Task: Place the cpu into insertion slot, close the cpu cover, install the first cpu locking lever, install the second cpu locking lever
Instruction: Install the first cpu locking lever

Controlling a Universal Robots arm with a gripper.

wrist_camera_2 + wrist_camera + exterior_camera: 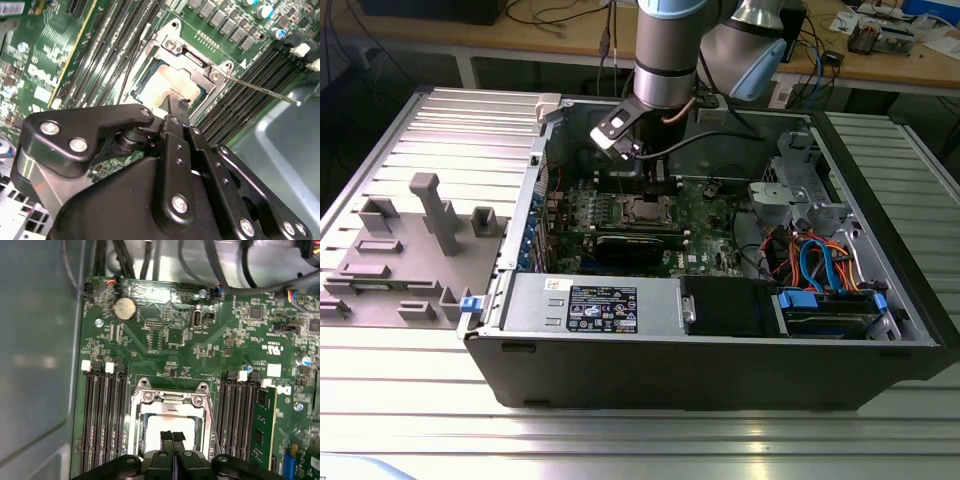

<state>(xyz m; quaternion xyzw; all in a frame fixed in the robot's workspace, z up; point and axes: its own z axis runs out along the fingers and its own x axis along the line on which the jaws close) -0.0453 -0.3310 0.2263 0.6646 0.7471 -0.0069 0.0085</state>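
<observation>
- One pale, silvery square cpu [152,430] sits in its socket, the shiny cpu cover [136,427] framing it.
- Hand [173,434] pinched shut, at the cpu's twelve o'clock in the exterior view.

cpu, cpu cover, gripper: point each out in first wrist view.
cpu [152,432], first wrist view, pale top face.
cpu cover [170,401], first wrist view, frame bar beside opening.
gripper [173,436], first wrist view, midway between fingertips.
</observation>
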